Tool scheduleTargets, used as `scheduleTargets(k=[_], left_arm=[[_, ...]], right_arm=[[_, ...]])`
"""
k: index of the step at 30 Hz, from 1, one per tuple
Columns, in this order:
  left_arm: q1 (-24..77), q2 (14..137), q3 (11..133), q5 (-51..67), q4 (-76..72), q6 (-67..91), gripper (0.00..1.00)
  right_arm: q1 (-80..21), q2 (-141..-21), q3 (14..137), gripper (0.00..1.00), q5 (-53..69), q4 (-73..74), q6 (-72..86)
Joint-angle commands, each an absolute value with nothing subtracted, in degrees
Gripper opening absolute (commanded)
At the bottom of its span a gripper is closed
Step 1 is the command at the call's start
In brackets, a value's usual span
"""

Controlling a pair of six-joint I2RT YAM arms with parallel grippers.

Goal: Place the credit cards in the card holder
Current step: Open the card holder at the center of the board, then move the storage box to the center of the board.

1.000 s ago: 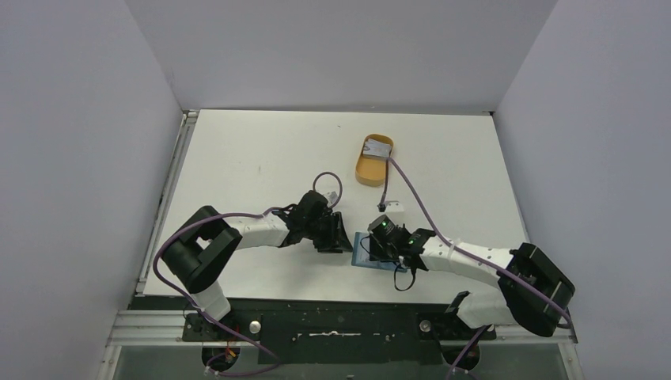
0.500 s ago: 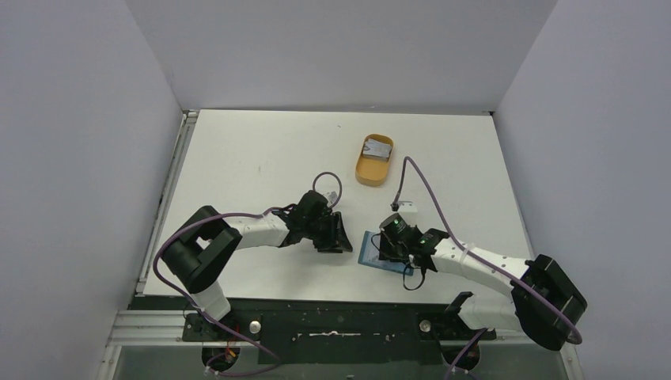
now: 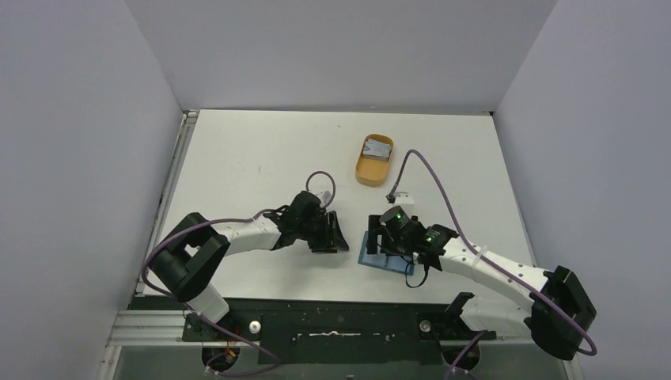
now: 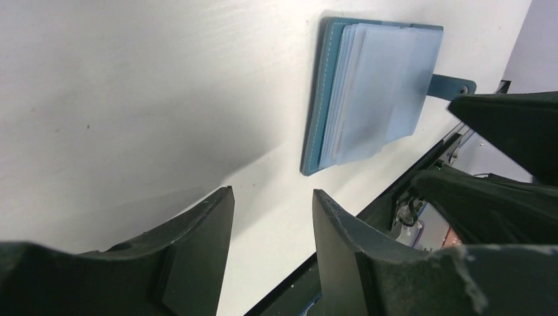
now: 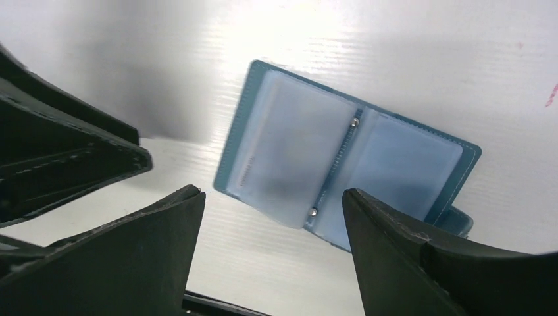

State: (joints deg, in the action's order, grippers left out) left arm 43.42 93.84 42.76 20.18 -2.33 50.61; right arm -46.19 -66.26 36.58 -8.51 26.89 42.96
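Observation:
The card holder (image 3: 372,260) lies open and flat near the table's front edge. It is teal with light-blue clear pockets (image 5: 395,164). A pale credit card (image 5: 289,151) with dark print along one edge sits inside its left pocket. My right gripper (image 5: 271,196) hovers open just above the card holder, holding nothing. To the holder's (image 4: 375,92) left, my left gripper (image 4: 271,197) stands open and empty, low over bare table. Another credit card (image 3: 378,147) lies in the orange tray.
The orange-tan oval tray (image 3: 365,168) sits toward the back, right of centre. The two grippers (image 3: 336,233) (image 3: 380,241) are close together near the front edge. Purple cables loop over both arms. A black rail runs along the table's near edge.
My right gripper's jaws have opened wide and its arm has risen slightly. The left arm has slid a little to the left. The card holder still lies partly covered.

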Motion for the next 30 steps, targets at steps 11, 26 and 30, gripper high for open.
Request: scheduleTargets(k=[11,26,30], left_arm=[[41.44,72.91,36.86,10.47,6.79,47.88,0.54],[38.94,60.61,32.51,5.54,14.26,48.08,0.59],[38.56,59.44,32.42,5.11,16.22,47.43,0.59]], right_arm=[[-25.8,-65.72,48.41,0.71,-5.83,20.82,41.91],[-18.61,-104.13,76.0,0.67,-1.28,15.5,40.82],[-18.6,-109.61,79.8,0.65,-2.36,18.85,38.5]])
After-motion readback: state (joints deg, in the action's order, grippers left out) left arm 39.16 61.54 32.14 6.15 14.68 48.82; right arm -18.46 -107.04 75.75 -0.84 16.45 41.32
